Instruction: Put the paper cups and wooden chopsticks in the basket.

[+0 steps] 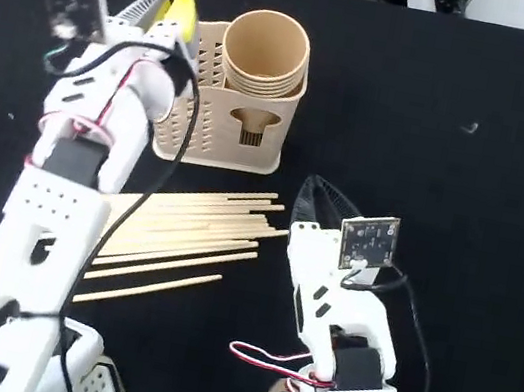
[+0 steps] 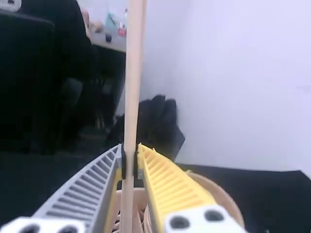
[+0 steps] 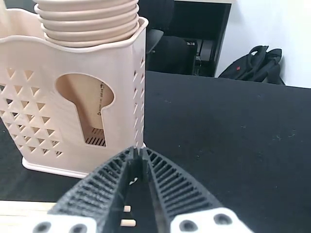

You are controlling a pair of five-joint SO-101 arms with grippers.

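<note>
Beige perforated plastic basket stands on the black tabletop toward its far edge, and a stack of tan paper cups already sits in the end nearer the right arm. The high view shows the loose pale wooden chopsticks fanned flat on the tabletop between the two arms, on the near side of the basket and apart from it.

The left wrist view gives the grip: the left gripper, one jaw grey and one yellow, pinches a single wooden chopstick that stands upright, with a cup rim just below the jaws. From above, this gripper hangs over the basket's other end, beside the cups.

The right wrist view brings out the basket's front wall, with its triangular holes and a keyhole-shaped cutout through which a cup's side shows. The black right gripper sits low, just in front of the basket's corner, jaws pressed together with nothing between them. The cut ends of two chopsticks lie beneath it.
</note>
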